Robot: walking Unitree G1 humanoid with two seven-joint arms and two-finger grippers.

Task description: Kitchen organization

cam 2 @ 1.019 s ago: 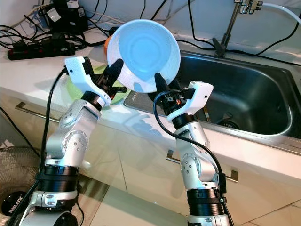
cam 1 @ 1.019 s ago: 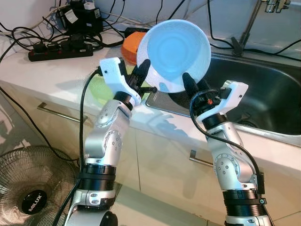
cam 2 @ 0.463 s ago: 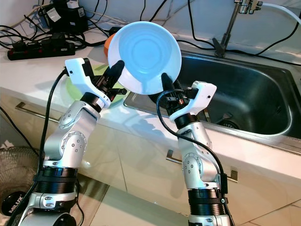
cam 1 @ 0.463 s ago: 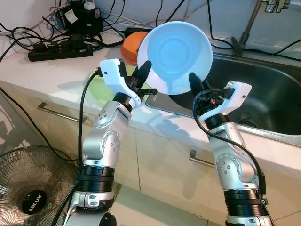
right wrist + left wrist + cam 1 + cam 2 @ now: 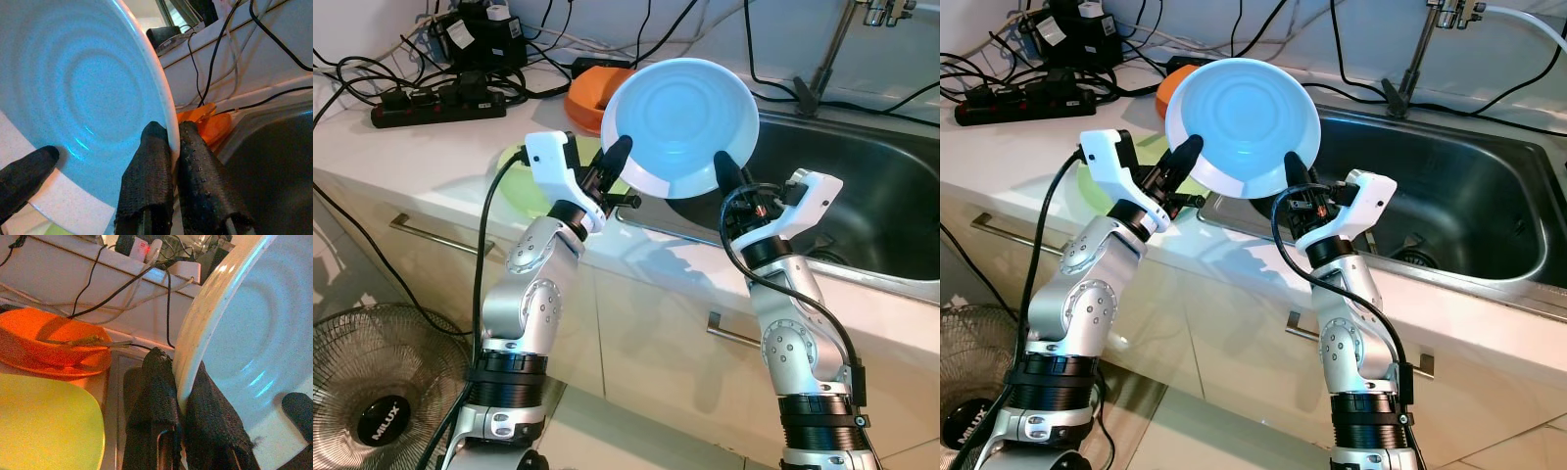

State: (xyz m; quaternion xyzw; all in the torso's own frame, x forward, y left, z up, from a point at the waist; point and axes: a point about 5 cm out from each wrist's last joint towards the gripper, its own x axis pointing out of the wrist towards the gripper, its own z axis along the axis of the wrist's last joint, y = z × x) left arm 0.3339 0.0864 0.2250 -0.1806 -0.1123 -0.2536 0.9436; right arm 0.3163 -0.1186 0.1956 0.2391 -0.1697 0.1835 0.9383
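Observation:
A light blue plate [image 5: 680,122] with a white rim is held tilted in the air over the counter edge beside the sink. My left gripper [image 5: 617,157] is shut on its left rim, and the left fingers [image 5: 161,396] pinch that rim. My right gripper [image 5: 724,171] is shut on the plate's lower right rim, with the right fingers [image 5: 161,181] clamped either side of the edge. Behind the plate on the counter sits an orange bowl [image 5: 592,93] with a utensil in it [image 5: 88,340]. A yellow-green plate [image 5: 524,181] lies under my left arm.
A steel sink [image 5: 862,196] with a tap [image 5: 842,39] lies to the right. A black power strip [image 5: 435,103] and tangled cables [image 5: 372,78] crowd the counter's back left. Cabinet handles [image 5: 435,235] run below the counter. A floor fan [image 5: 382,392] stands at lower left.
Both grippers have lowered the plate slightly and tipped it more upright, with its face turned more toward me. The grips are unchanged.

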